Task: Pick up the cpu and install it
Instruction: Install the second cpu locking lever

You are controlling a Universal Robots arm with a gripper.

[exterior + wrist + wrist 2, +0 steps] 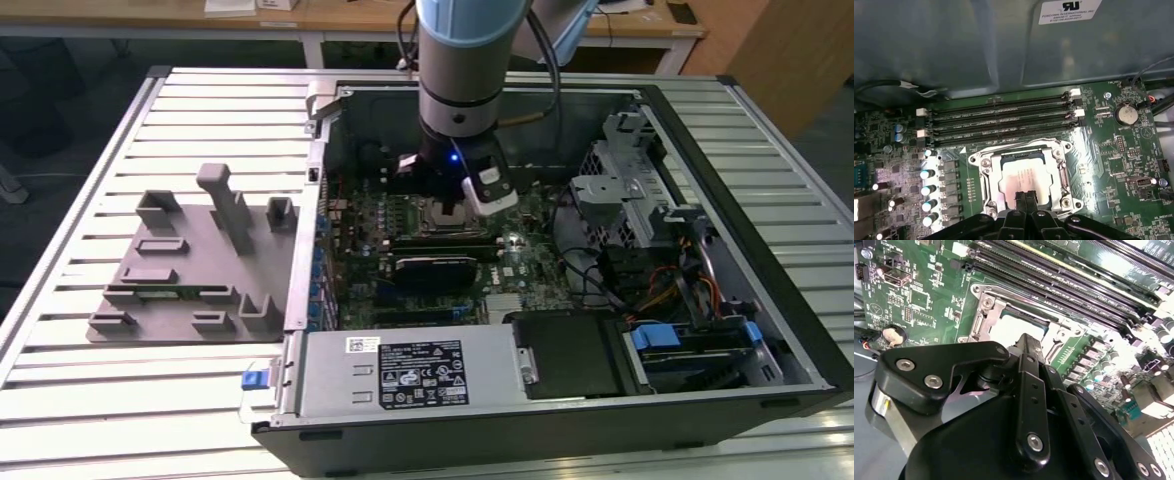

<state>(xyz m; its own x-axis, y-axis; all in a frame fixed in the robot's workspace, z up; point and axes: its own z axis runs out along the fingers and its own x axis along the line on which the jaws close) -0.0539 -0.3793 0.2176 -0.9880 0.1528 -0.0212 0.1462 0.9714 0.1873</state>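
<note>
In the exterior view the gripper [447,212] hangs over the socket [445,222], its tips dark against it. In the second wrist view its body hides only the near part of the socket. In the first wrist view the fingers meet, closed, just above the cpu [1024,178] seated in the socket.

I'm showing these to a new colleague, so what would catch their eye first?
The open computer case on the slatted table, with the arm reaching down into it. Next, the claw poised over the cpu, which lies in the metal-framed socket on the green motherboard.
</note>
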